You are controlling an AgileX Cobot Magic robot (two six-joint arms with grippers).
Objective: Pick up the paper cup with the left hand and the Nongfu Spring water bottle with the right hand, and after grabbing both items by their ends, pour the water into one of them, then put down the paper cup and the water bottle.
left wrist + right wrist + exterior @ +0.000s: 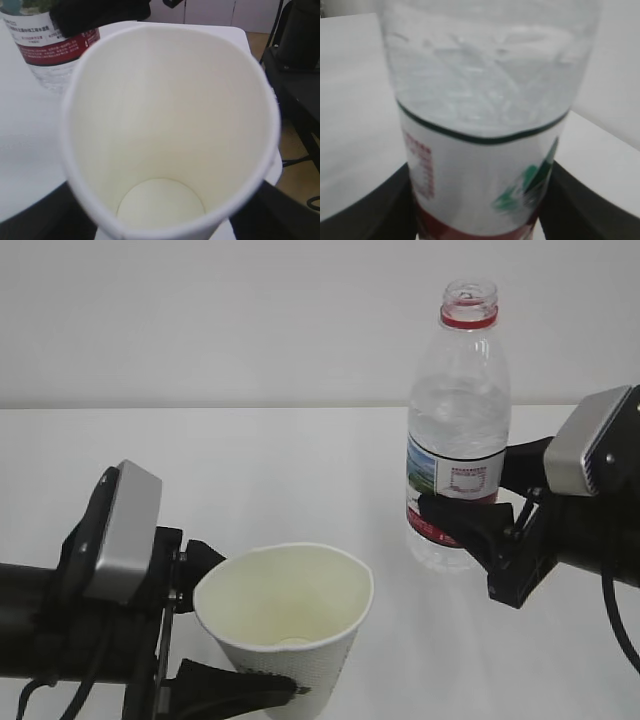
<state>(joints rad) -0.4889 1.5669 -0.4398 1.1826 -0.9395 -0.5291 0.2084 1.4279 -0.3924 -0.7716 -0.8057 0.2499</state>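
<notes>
**Cup low and left, bottle upright and right: the mouth must come over the rim**

The right hand's black two-fingered gripper (462, 518) is clamped across the lower label band of the tall clear ribbed plastic Nongfu Spring water bottle (456, 430), one finger on each side as the right wrist view shows. The bottle is held clear of the white table (250, 470), its long axis close to vertical, its uncapped mouth with the red neck ring at the top. I cannot tell the level of the water in it from these views.

The left hand's black two-fingered gripper (225, 640) is closed around the lower wall of the white tapered paper cup (285, 625), which leans a little, open end up. The left wrist view looks at a slant into the cup's pale cream inside, and the bottom looks dry.

In the exterior view the cup lies below and to the left of the bottle, near but not touching. The bottle's mouth stands well above the cup's rim and off to its right. My judgement is that the pour turns on this offset: the right hand would need to tip the bottle leftward so its mouth comes over the rim.

Nothing stands between the two. The bottle's base swinging near the cup's far rim looks the main risk.
</notes>
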